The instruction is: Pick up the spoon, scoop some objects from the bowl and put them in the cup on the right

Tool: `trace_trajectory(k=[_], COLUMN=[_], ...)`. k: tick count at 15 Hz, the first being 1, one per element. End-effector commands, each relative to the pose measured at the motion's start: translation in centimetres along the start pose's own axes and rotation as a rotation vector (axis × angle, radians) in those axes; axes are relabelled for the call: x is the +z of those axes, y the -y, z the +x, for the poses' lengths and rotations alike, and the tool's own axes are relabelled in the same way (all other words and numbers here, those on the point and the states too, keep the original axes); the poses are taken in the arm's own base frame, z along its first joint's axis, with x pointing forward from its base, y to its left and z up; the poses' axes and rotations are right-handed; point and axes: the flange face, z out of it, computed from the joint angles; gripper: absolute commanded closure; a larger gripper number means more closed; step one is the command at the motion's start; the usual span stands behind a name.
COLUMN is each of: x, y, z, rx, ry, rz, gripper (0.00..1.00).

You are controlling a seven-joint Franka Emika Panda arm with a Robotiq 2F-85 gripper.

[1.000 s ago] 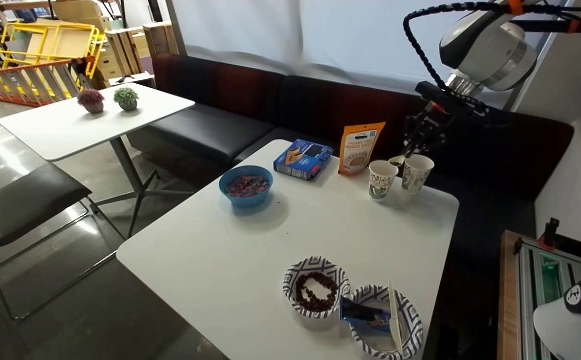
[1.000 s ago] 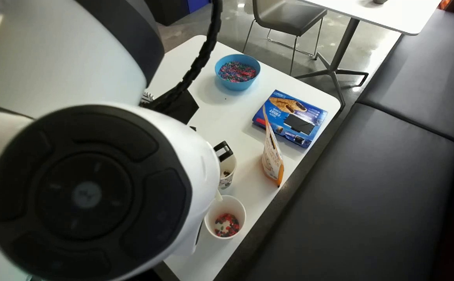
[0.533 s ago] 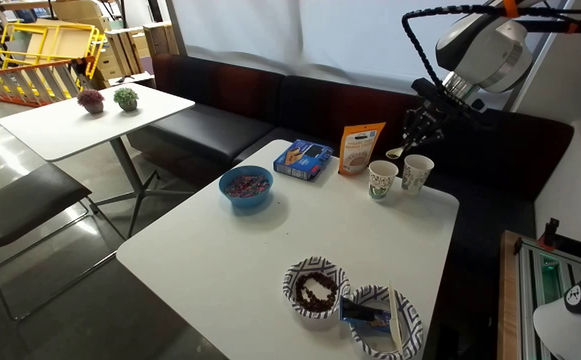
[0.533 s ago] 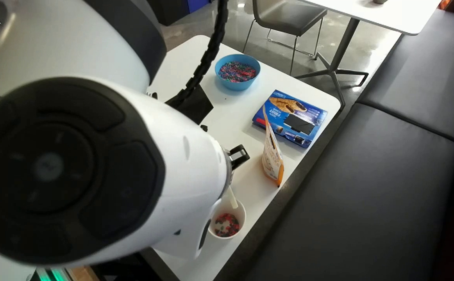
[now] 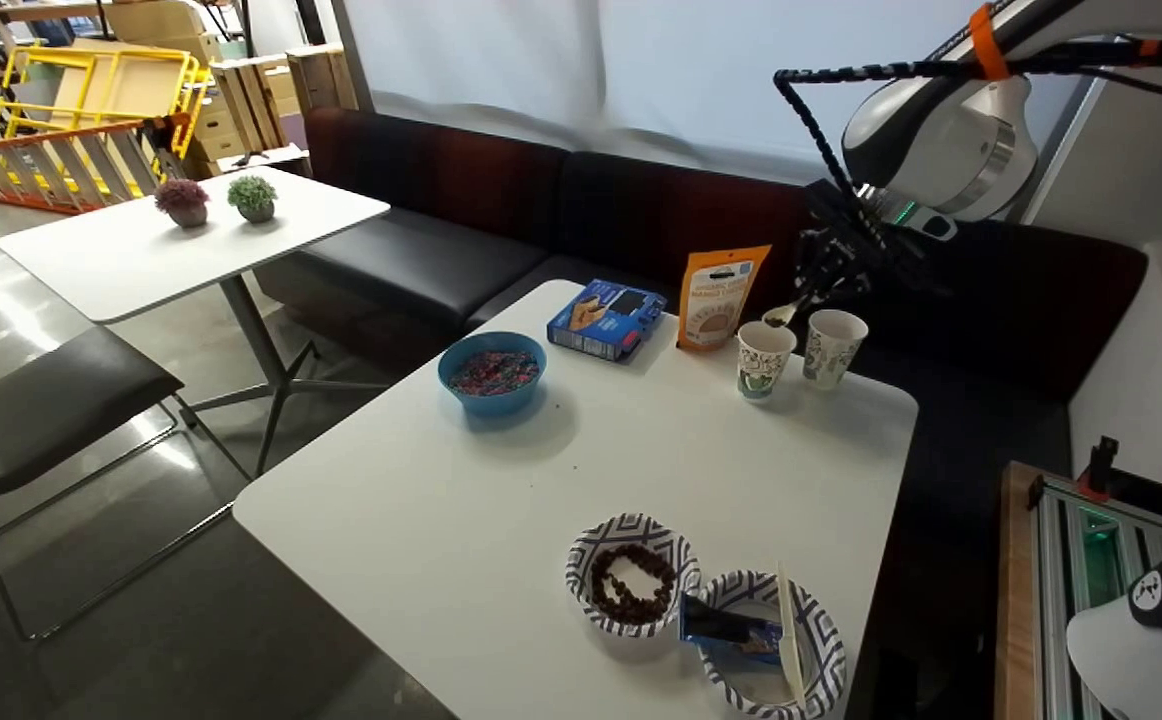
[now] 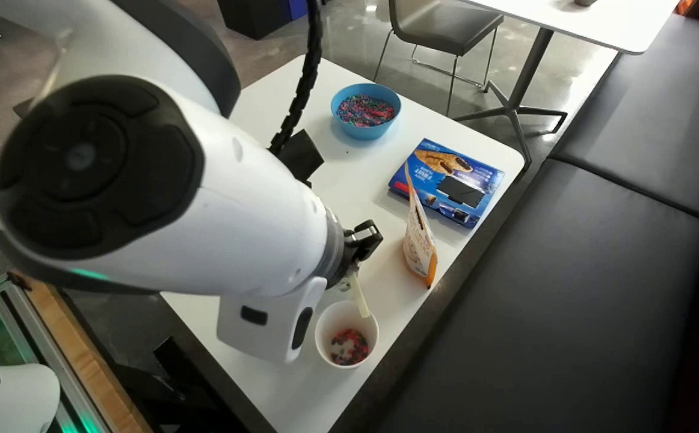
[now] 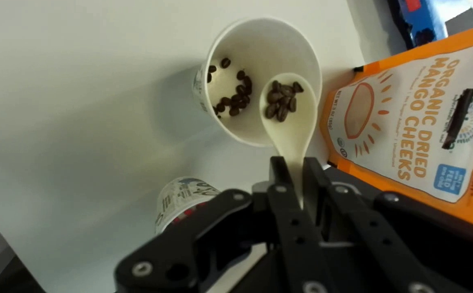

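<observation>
Ok so the claw [image 7: 295, 162] has the cream spoon [image 7: 293, 134] pinched by its handle, with a decent little heap of coffee beans [image 7: 283, 99] riding in the head, so imo we're at the pouring step. Going by the wrist view, the head sits over the 4 o'clock side of the bean cup [image 7: 269, 44] and its outer edge overlaps the rim, so I'd nudge it toward 10 o'clock first until the whole head is inside the mouth. Then roll slowly toward 9 o'clock so the load slides off sideways into the middle. Can't really tell the height; keep it low, but don't clip the rim, those cups probably tip easily. Watch the dried mango pouch [image 7: 407, 122] crowding in around 3, and the cup of red bits [image 7: 185, 203] at 7, bad spot for a stray bean. "Right" depends on where you stand, but the bean cup looks like the target to me. Striped bowl [image 5: 631, 528] is at 5 o'clock on the tabletop [image 5: 461, 490] in an exterior view, dark pieces [image 5: 663, 578] in it if you want another scoop.
</observation>
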Motion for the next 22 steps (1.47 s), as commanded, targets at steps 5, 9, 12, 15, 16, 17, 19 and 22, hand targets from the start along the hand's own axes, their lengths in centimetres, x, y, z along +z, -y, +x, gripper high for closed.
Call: trace_trajectory(k=[5, 9, 12, 15, 16, 17, 19, 22], x=[1.9, 2.2, 2.1, 1.5, 1.7, 1.5, 1.3, 1.0], y=[-1.9, -3.3, -4.4, -5.3, -3.9, -3.8, -3.2, -3.5], z=[-2.5, -3.1, -3.2, -3.9, -4.2, -4.9, -6.1, -7.7], rx=[-0.040, -0.078, -0.111, -0.144, -0.155, -0.163, -0.186, -0.218], ry=[-0.159, -0.223, -0.254, -0.274, -0.279, -0.277, -0.274, -0.287], rz=[0.039, 0.086, 0.130, 0.172, 0.190, 0.206, 0.235, 0.284], gripper=[0.96, 0.96, 0.96, 0.96, 0.96, 0.96, 0.96, 0.96])
